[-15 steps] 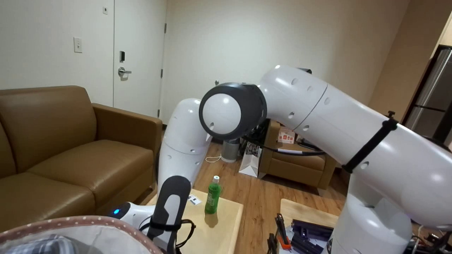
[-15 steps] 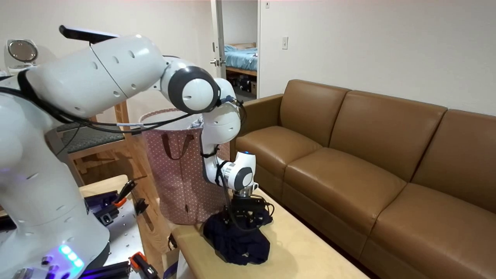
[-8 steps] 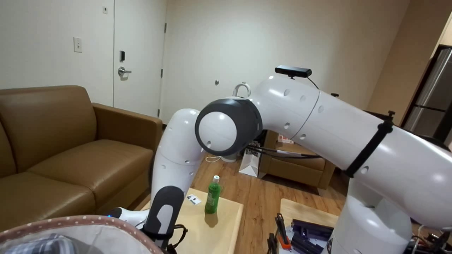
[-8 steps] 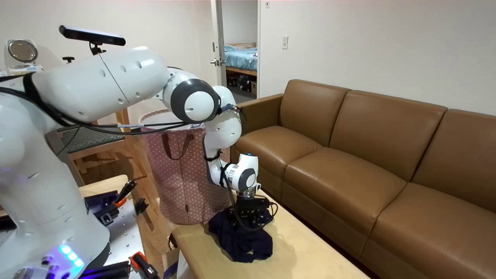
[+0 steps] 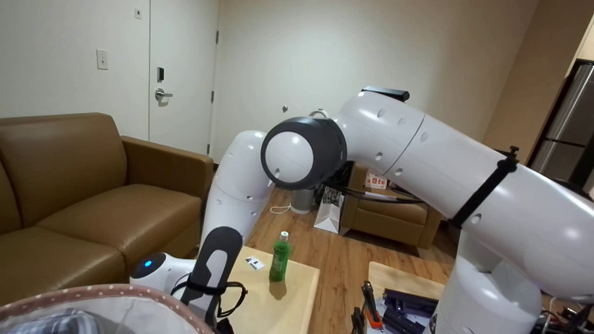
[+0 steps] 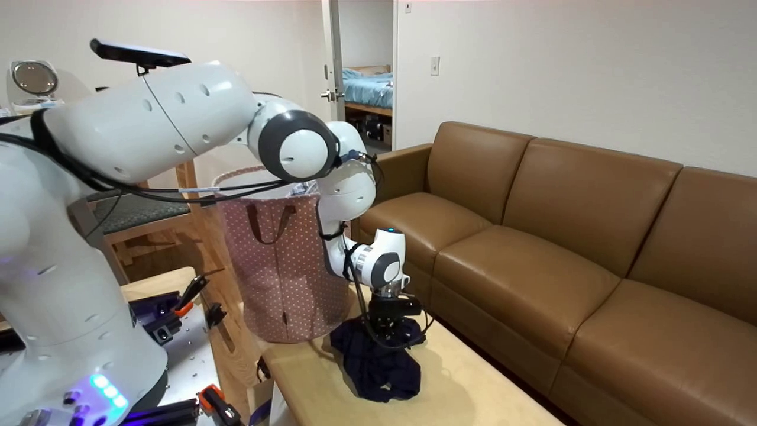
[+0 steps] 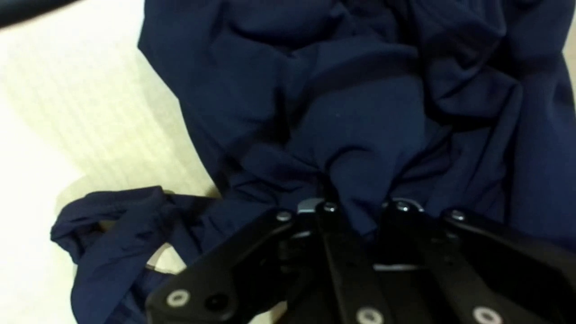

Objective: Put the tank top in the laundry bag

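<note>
The tank top, a crumpled dark navy cloth [image 6: 384,374], lies bunched on the light wooden table in an exterior view. It fills most of the wrist view, where a fold of the navy fabric [image 7: 355,121] runs in between the fingertips. My gripper [image 7: 360,209] points down into the cloth, its jaws drawn together with that fold pinched between them; the very tips are buried in fabric. The laundry bag [image 6: 278,272], pink with white dots and a pale lining, stands upright on the floor at the table's end. Its round rim [image 5: 109,291] crosses a lower corner in an exterior view.
Plaid cloth [image 5: 65,322] is inside the bag. A green bottle [image 5: 280,257] and a small card [image 5: 255,262] are on the table [image 6: 467,396]. A brown sofa [image 6: 532,266] runs along it. Tools [image 5: 403,311] lie beside the robot's base.
The arm has dipped, then risen a little, and the gripper has shifted away from the bag. Its jaws have come together, and the cloth has been dragged along slightly.
</note>
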